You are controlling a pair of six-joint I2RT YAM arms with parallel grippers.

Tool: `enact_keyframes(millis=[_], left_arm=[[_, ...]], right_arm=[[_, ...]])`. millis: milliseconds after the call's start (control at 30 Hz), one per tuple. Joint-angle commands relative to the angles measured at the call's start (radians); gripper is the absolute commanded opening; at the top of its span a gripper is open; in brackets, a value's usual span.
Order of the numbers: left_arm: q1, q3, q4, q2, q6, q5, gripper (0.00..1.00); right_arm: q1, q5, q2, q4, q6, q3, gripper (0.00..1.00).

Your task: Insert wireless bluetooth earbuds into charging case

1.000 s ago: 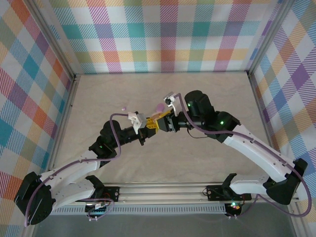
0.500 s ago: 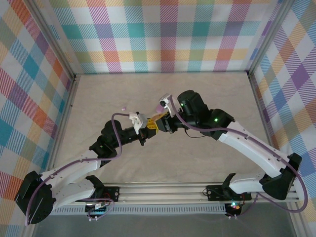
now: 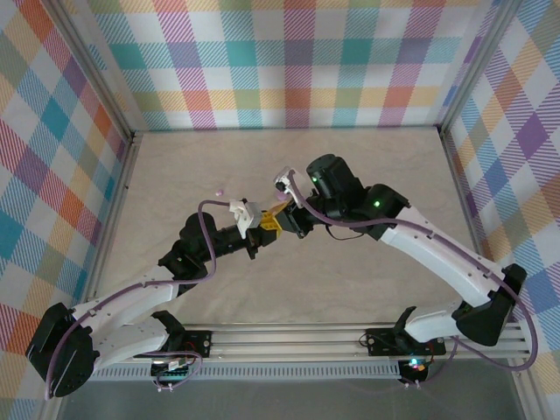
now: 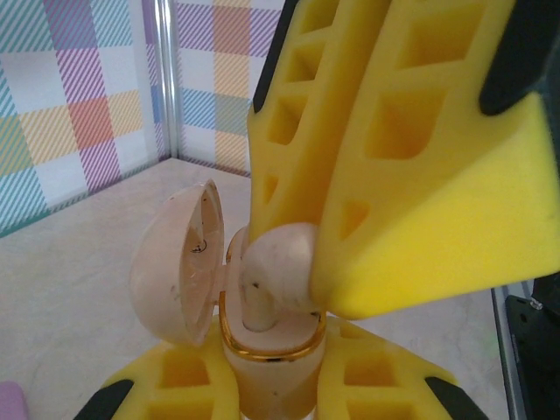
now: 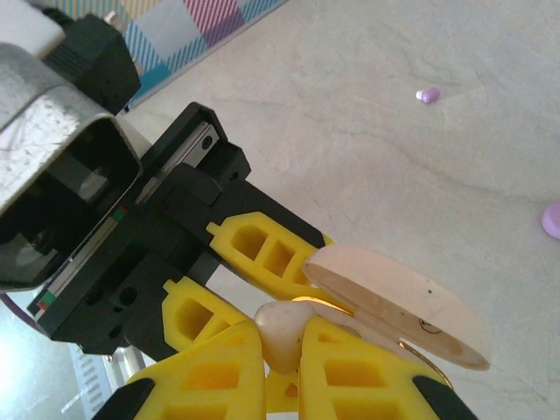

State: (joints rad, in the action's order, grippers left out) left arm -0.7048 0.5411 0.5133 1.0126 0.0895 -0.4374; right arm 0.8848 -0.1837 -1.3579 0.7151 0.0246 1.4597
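My left gripper (image 4: 276, 389) is shut on the base of a cream charging case (image 4: 267, 372) with a gold rim, held upright with its lid (image 4: 175, 262) swung open. My right gripper (image 5: 282, 354) is shut on a cream-white earbud (image 5: 282, 328). It comes down from above, and the bud's stem (image 4: 258, 302) sits inside the case's well while its head (image 4: 284, 262) is above the rim. In the top view the two grippers meet at mid-table, left (image 3: 265, 229) and right (image 3: 287, 215). A light purple earbud (image 3: 219, 190) lies loose on the table to the left.
The small purple bud (image 5: 428, 94) lies on the marble-look table (image 3: 367, 166). A larger purple object (image 5: 553, 219) sits at the frame edge close to the grippers. Plaid walls (image 3: 289, 52) close off the back and both sides.
My right arm has swung left toward the case and its jaws have closed tighter on the cream earbud. The left arm holds the case still.
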Motion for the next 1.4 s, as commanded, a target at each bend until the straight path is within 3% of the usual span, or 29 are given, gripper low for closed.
enact_keyframes(millis=[0,233,433,600,700,900,1367], left_arm=[[-0.01,0.019,0.038,-0.004,-0.01,-0.07,0.0],[-0.009,0.017,0.047,-0.011,-0.004,-0.147,0.0],[-0.01,0.006,0.065,-0.032,0.015,-0.221,0.0],[-0.009,-0.003,0.046,-0.061,0.055,-0.23,0.0],[-0.01,0.003,0.021,-0.067,0.071,-0.233,0.0],[-0.012,0.003,0.028,-0.066,0.072,-0.241,0.0],[-0.012,-0.006,0.03,-0.067,0.069,-0.232,0.0]], right_arm=[[0.008,-0.053,-0.032,0.095,-0.115,0.046,0.12],[-0.015,-0.099,-0.072,0.187,-0.24,0.101,0.11],[-0.063,-0.242,-0.124,0.262,-0.279,0.152,0.11],[-0.067,-0.277,-0.18,0.336,-0.282,0.209,0.12],[-0.067,-0.245,-0.187,0.335,-0.25,0.215,0.12],[-0.067,-0.163,-0.168,0.293,-0.173,0.206,0.28],[-0.067,-0.088,-0.122,0.29,-0.135,0.24,0.32]])
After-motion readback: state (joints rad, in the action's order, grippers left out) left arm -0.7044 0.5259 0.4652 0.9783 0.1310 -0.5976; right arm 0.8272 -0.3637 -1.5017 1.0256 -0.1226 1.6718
